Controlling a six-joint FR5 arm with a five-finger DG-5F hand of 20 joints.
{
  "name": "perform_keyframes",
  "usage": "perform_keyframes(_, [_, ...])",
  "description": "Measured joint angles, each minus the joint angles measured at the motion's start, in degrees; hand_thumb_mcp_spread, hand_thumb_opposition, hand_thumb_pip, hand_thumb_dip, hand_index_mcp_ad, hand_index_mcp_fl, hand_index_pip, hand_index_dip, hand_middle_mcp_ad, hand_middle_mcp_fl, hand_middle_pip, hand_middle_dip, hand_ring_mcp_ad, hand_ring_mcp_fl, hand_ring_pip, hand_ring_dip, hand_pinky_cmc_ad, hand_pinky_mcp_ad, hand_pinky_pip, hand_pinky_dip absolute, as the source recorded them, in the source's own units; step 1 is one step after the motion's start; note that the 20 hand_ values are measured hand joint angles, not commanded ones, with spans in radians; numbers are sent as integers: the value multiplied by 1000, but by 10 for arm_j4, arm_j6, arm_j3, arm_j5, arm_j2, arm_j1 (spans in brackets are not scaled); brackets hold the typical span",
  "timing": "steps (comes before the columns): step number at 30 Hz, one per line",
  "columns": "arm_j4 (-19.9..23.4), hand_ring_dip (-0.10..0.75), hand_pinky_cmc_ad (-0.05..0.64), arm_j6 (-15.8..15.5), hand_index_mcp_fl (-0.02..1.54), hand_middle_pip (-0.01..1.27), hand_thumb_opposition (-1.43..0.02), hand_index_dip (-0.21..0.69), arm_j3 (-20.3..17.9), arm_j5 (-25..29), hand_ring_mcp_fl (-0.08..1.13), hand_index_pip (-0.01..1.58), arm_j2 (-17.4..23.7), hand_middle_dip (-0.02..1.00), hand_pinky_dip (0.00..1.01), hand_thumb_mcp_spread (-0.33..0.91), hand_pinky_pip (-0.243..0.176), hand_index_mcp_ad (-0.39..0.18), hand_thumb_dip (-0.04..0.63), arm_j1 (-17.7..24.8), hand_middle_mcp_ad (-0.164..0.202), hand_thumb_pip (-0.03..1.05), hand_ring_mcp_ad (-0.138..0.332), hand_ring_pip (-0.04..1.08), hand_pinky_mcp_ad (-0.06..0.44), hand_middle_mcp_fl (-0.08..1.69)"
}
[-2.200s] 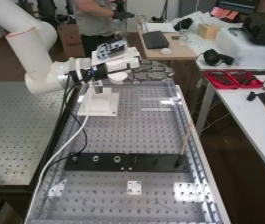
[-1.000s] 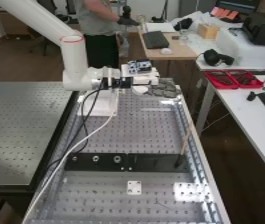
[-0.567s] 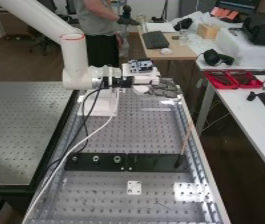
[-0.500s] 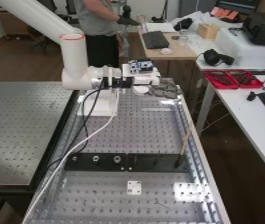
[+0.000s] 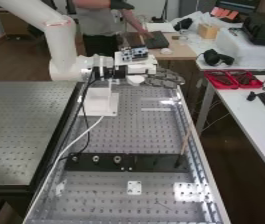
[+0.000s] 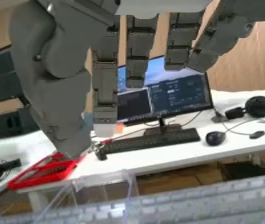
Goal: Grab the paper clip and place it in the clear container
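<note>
Paper clip: position, can't tell. Perforated bench (image 5: 119, 132) runs lengthwise in the high view, black strip (image 5: 141, 162) lying across it. Hand (image 5: 161, 79) is above the bench's far end, fingers (image 6: 140, 52) roughly straight and spaced, thumb (image 6: 53, 95) apart from them, no visible grip on anything. Clear container (image 6: 106, 194) stands near the bench edge in the wrist view (see-through walls, easy to miss).

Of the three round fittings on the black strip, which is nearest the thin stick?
The rightmost fitting in the high view; the others sit farther left.
</note>
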Motion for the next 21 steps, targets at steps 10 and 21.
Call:
perform_keyframes(10, [-49,21,367,9,569,117,-848,134,-38,27,82,628,115,157,155,469,17,-122,257,-45,-23,480,117,98,169,300])
perform_keyframes(21, [-88,21,346,-7,576,117,-836,202,-70,63,70,501,185,157,155,450,17,-105,258,-71,-2,464,115,98,185,304])
